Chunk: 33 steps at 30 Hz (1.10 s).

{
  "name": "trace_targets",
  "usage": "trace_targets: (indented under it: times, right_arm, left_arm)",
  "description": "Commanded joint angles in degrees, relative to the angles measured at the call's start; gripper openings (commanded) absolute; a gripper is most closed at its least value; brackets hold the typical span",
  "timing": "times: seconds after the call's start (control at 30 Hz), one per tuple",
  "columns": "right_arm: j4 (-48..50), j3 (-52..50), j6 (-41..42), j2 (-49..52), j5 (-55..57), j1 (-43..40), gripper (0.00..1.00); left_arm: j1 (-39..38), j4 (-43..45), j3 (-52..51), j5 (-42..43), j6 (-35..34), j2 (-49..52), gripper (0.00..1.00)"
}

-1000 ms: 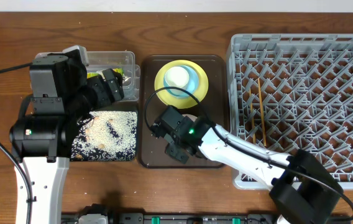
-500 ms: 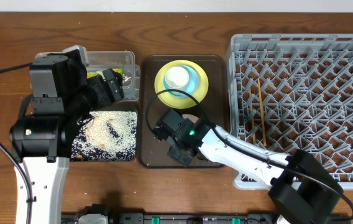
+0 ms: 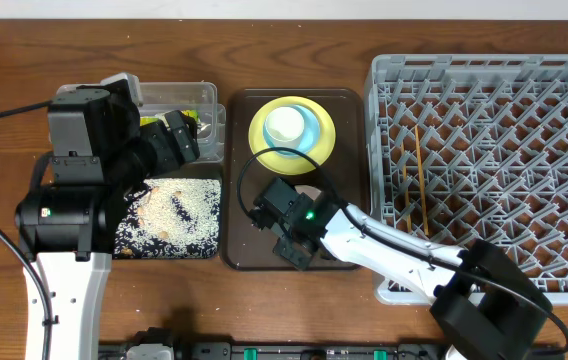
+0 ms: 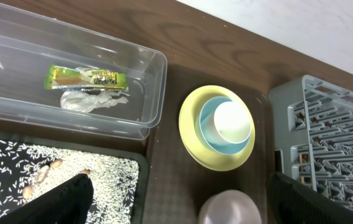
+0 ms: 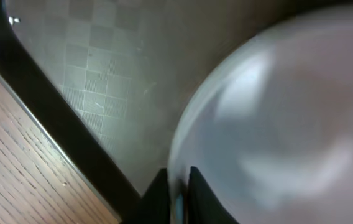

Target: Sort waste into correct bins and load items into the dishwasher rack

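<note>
My right gripper point(image 3: 291, 228) is shut on the rim of the white bowl point(image 3: 310, 194), which is on the dark brown serving tray; the right wrist view shows the fingers point(image 5: 179, 194) pinching the bowl's wall point(image 5: 276, 124). The yellow plate point(image 3: 316, 146) holds the light blue bowl point(image 3: 307, 132) and the white cup point(image 3: 286, 123). My left gripper point(image 3: 177, 140) is open and empty over the bins. The clear tub point(image 4: 145, 112) holds the wrapper point(image 4: 86, 78) and the napkin point(image 4: 92, 98). The black tray point(image 3: 204, 245) holds rice scraps point(image 4: 58, 171). The chopsticks point(image 3: 417, 160) lie in the grey rack point(image 3: 484, 70).
The dark brown serving tray point(image 3: 244, 255) lies between the bins and the rack. The left arm's body covers the left part of the black tray. Bare wooden table point(image 3: 294, 310) runs along the front.
My right gripper has shifted slightly toward the front right, still on the white bowl's rim. The left arm has not moved.
</note>
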Motion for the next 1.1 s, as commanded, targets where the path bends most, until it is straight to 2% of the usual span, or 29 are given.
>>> trace_targets:
  times: [0.0,0.53,0.87,1.07]
  right_arm:
    - [-0.2,-0.22,0.13,-0.28,0.48,1.33,0.09]
    - [-1.53,-0.2,0.13,-0.28,-0.85,1.36,0.01]
    - [-0.17,0.2,0.13,-0.39,-7.45,1.33,0.01]
    - [-1.46,4.66,0.13,-1.86,-15.39,0.11,0.01]
  left_arm:
    - [0.26,0.04,0.5,-0.74,0.55,0.33,0.92]
    - [0.26,0.04,0.5,-0.74,0.55,0.33,0.92]
    - [0.26,0.04,0.5,-0.74,0.55,0.33,0.92]
    - [0.26,0.04,0.5,-0.74,0.55,0.33,0.92]
